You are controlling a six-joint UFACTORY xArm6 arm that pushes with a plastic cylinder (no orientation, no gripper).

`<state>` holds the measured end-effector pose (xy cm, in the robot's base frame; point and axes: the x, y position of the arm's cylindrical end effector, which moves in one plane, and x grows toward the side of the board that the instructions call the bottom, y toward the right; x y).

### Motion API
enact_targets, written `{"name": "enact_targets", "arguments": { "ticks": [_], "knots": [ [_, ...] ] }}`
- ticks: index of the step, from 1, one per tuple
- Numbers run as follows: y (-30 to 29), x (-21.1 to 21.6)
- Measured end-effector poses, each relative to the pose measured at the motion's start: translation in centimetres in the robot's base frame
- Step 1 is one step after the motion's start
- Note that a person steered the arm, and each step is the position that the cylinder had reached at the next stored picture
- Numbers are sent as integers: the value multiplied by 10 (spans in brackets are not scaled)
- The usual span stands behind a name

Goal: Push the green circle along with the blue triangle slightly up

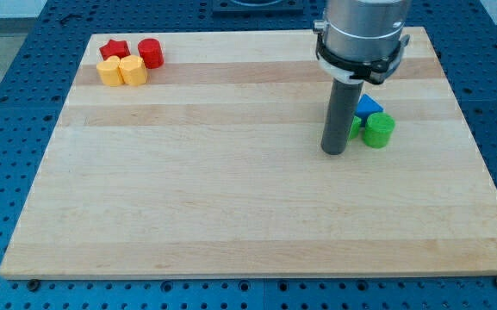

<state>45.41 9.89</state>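
Note:
The green circle, a short green cylinder, stands at the view's right on the wooden board. The blue triangle touches it just above and to its left. A second green block, its shape unclear, peeks out between the rod and the green circle. My tip rests on the board just left of and slightly below these blocks, close to the small green block. The rod hides part of that block.
At the view's top left sit a red star, a red cylinder, a yellow block and a yellow hexagonal block, all clustered together. A blue perforated table surrounds the board.

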Motion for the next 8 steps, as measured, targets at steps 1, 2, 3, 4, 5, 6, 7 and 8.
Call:
{"name": "enact_targets", "arguments": {
  "ticks": [1,2,3,4,5,6,7,8],
  "knots": [
    [-1,14],
    [-2,25],
    [-2,29],
    [7,62],
    [35,76],
    [44,29],
    [64,22],
    [72,13]
  ]
}}
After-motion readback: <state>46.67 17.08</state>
